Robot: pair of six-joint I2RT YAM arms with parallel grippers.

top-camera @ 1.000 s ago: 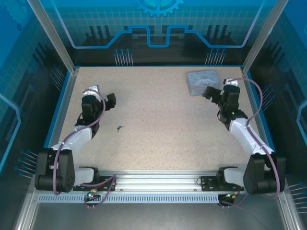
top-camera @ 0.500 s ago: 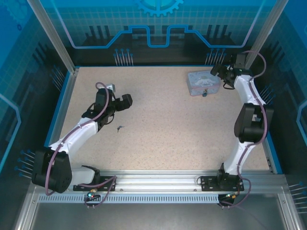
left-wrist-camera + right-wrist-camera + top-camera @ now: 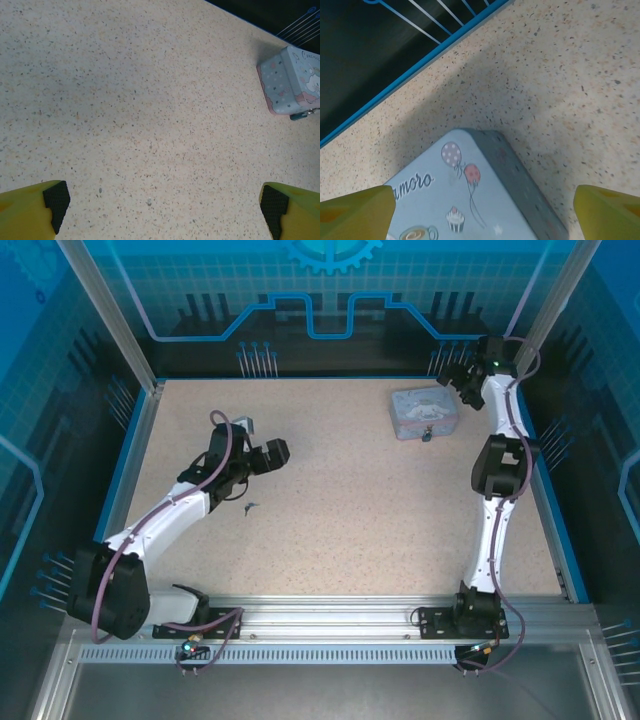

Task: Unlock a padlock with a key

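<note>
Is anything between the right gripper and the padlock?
Yes, the tin box. The right gripper hovers by the box's far right corner, while the padlock sits against its near side.

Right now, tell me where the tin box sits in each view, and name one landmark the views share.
Top external: the tin box lies at the table's far right, near the back edge.
Left wrist: tin box at the picture's right edge, upper half, cut off by the frame.
Right wrist: tin box at bottom centre, printed lid facing up.
Shared landmark: the speckled tabletop ending at its far edge just behind the box.
</note>
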